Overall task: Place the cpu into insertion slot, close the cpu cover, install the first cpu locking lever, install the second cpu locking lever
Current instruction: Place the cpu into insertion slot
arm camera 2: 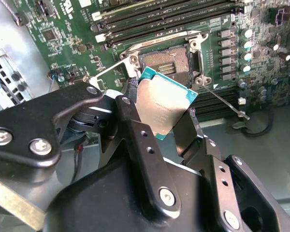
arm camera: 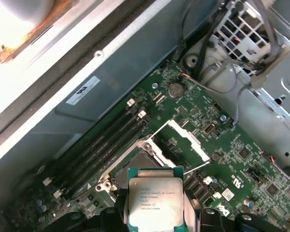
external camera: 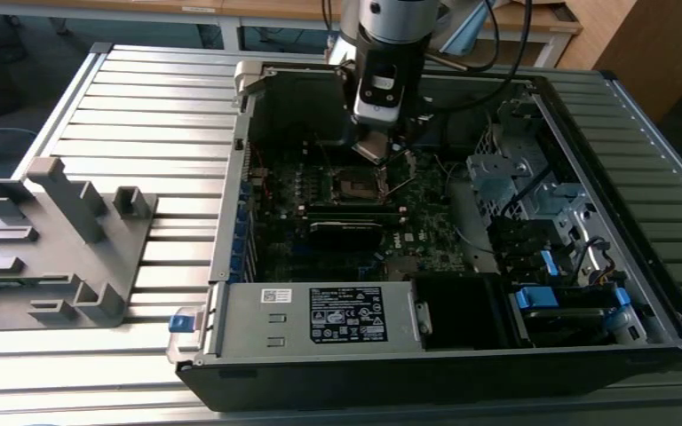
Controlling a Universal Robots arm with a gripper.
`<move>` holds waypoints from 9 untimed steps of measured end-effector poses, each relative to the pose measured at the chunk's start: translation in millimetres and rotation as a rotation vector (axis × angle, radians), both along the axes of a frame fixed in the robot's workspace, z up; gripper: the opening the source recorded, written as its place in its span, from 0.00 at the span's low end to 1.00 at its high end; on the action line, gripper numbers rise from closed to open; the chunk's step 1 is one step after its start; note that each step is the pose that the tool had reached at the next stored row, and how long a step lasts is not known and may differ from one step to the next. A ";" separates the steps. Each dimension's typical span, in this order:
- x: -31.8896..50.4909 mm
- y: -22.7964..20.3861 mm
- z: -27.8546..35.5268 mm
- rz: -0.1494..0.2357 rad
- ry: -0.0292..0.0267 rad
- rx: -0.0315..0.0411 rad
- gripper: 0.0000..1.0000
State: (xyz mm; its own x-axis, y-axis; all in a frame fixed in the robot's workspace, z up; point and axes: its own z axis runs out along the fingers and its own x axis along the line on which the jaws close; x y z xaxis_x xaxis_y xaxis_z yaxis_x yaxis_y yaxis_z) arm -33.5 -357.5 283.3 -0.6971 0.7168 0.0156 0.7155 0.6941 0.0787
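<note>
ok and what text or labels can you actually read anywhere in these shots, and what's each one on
None reads clearly enough to quote.
Silver-grey square cpu chip, held in the black pincer: several printed lines, blurred.
Black label on the grey metal power-supply box: too small.
White sticker on the grey case wall: blurred mark.
Green motherboard: white markings, too small.

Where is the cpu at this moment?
In the second wrist view the cpu is gripped between the fingers, tilted, over the open slot and not yet seated.
</note>
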 end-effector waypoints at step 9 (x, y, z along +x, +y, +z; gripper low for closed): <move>0.0 0.0 -0.7 -0.163 0.0001 -0.0001 0.54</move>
